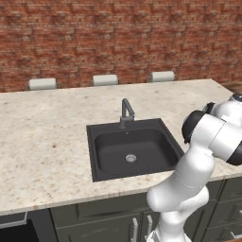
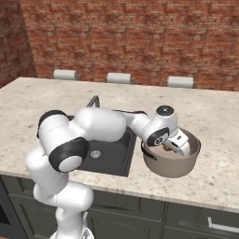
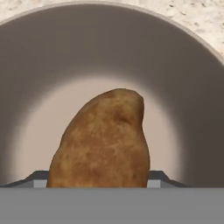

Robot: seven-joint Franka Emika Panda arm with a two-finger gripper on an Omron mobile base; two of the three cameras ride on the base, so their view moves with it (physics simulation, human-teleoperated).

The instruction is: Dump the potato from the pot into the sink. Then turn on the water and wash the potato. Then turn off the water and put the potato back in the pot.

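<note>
Potato [image 3: 103,140] between jaws inside pot [image 3: 43,65], grip state unclear

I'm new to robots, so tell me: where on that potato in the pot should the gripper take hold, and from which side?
Probably across the potato's narrower middle, coming straight down through the pot's open top: the high round wall blocks any sideways approach. In the hand view the gripper's fingertips sit either side of it.

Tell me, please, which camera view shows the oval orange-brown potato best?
The hand view: the oval orange-brown potato looms large on the round grey metal pot's floor. In the right base view just a brown sliver peeks past the hand.
</note>
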